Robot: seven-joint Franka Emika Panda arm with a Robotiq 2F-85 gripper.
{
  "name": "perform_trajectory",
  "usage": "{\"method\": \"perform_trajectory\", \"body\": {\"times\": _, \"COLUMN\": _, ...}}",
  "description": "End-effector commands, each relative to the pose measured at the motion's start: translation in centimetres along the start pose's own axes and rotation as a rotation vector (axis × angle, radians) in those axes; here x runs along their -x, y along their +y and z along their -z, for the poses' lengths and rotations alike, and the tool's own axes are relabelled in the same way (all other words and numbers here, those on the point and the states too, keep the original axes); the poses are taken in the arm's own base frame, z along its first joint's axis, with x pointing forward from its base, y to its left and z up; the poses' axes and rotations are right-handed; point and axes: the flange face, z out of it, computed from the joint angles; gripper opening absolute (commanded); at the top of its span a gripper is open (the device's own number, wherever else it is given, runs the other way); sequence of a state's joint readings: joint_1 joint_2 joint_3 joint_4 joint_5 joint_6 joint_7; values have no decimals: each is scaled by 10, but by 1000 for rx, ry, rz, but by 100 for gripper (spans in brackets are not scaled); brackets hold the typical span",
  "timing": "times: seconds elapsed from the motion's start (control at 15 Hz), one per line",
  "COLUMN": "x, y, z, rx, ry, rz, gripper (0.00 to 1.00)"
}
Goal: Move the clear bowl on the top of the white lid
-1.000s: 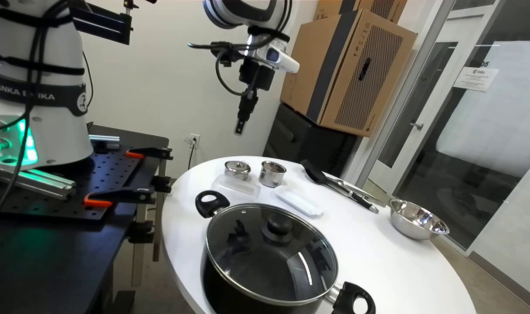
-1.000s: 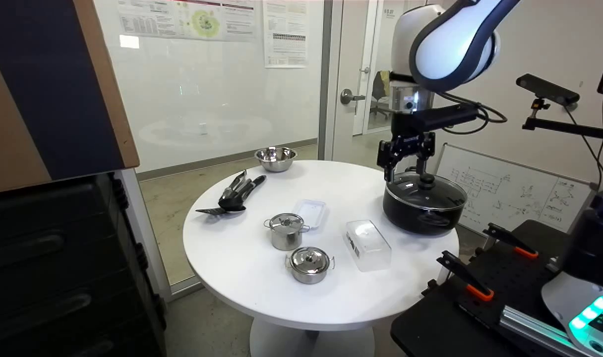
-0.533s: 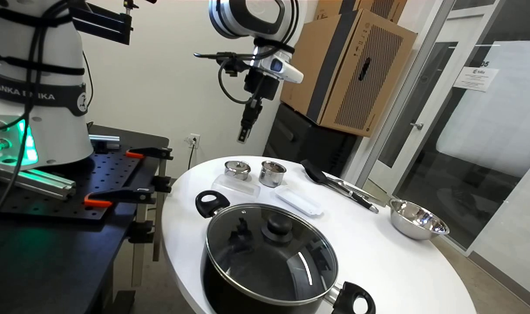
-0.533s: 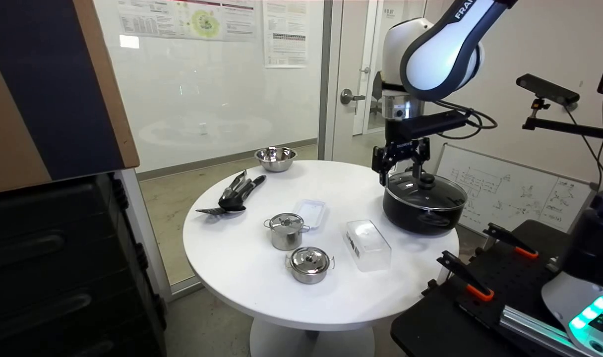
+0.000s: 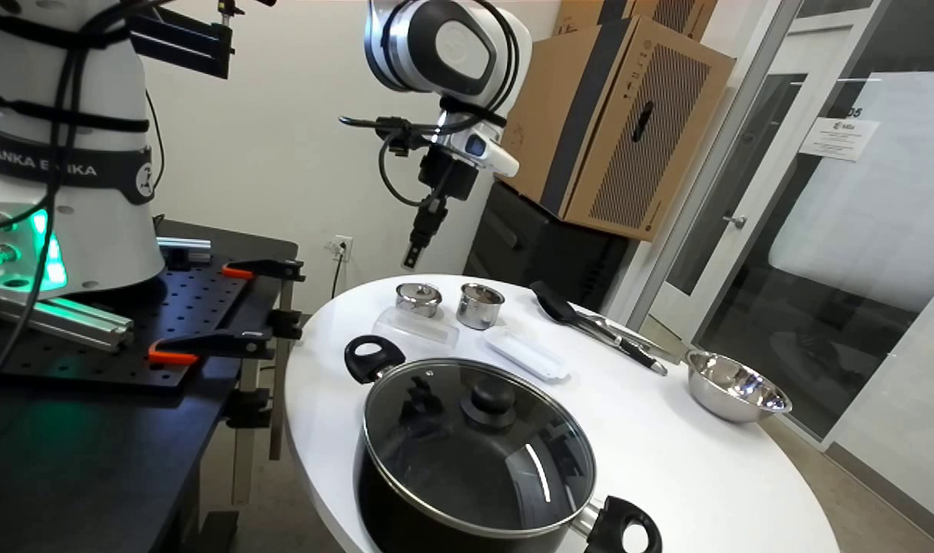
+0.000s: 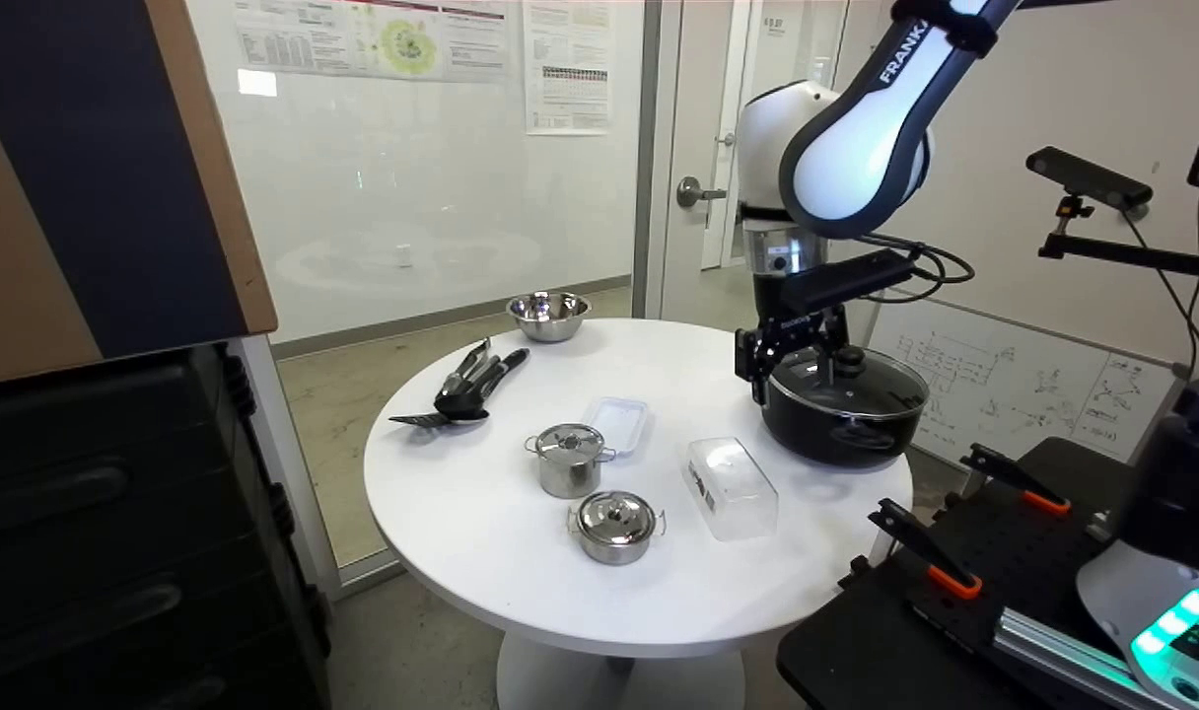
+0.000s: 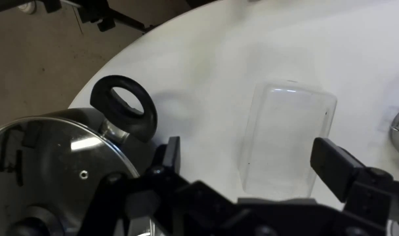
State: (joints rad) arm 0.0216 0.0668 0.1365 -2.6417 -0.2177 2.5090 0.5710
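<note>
Wrist view: gripper, spread wide and holding nothing; clear bowl, right of centre, ungrasped; white lid, mid-frame in an exterior view, uncovered; grasp, lift and placement apparently all outstanding.

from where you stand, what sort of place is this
Probably a robotics lab or research office: a robot arm, a scribbled-on whiteboard and printed posters all point that way.
</note>
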Motion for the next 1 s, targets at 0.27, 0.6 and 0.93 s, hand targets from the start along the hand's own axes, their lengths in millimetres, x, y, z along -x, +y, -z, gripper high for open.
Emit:
{"method": "perform_trajectory", "body": {"times": 0.27, "x": -28, "y": -33, "z": -40, "rx": 4, "ry": -3, "rz": -2, "gripper": 100}}
{"method": "perform_trajectory", "body": {"times": 0.6, "x": -41, "y": -49, "z": -65, "rx": -11, "ry": 28, "rz": 25, "gripper": 100}}
{"method": "perform_trajectory", "body": {"times": 0.93, "x": -51, "y": -59, "z": -84, "rx": -19, "ry": 61, "rz": 28, "gripper": 100}}
